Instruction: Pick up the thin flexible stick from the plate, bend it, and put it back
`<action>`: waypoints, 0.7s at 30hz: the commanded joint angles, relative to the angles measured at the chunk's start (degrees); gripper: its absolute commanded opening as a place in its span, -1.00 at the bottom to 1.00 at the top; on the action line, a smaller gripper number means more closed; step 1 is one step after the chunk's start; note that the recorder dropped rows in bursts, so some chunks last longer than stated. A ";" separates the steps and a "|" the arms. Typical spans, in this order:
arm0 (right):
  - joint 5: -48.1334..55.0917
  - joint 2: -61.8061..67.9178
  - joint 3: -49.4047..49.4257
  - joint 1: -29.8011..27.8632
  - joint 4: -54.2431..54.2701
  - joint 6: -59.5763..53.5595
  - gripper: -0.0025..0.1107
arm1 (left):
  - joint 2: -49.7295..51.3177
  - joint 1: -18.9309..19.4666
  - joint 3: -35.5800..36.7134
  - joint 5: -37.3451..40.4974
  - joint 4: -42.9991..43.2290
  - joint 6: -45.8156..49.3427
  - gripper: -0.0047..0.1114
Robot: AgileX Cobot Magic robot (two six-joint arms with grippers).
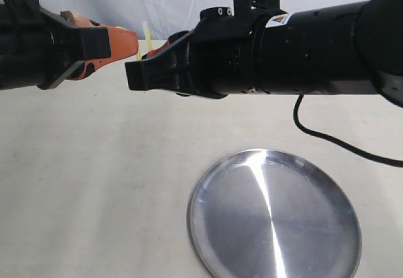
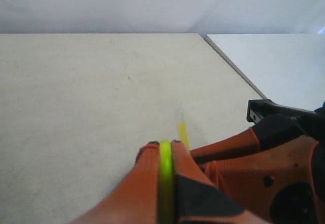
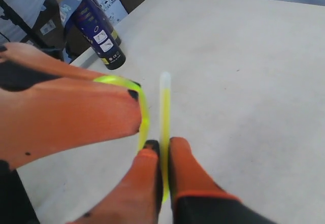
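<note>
The thin yellow-green stick [image 3: 165,107] is held in the air between both grippers, bent into a loop. My right gripper [image 3: 162,145] is shut on one end, the pale tip poking out past its orange fingers. My left gripper [image 2: 165,145] is shut on the other part of the stick [image 2: 165,173]. In the exterior view the two grippers meet at upper left, with a bit of the stick [image 1: 145,38] showing between the left gripper [image 1: 129,41] and the right gripper [image 1: 148,60]. The silver plate [image 1: 208,227] lies empty below and to the right.
A beige tabletop [image 1: 94,177] spreads under both arms. A black cable [image 1: 327,138] trails from the right arm past the plate. A dark spray can [image 3: 96,33] stands near the table's edge in the right wrist view.
</note>
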 commanded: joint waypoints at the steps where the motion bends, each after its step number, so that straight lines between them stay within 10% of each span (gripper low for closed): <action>1: 13.85 -0.30 0.29 2.46 0.65 -1.37 -0.97 | 0.56 -0.04 -0.50 -5.86 -3.11 0.07 -0.91; 21: 19.62 1.84 0.29 2.46 -0.13 -2.04 -0.97 | 0.56 -0.04 -0.50 -5.64 -3.58 0.07 -0.91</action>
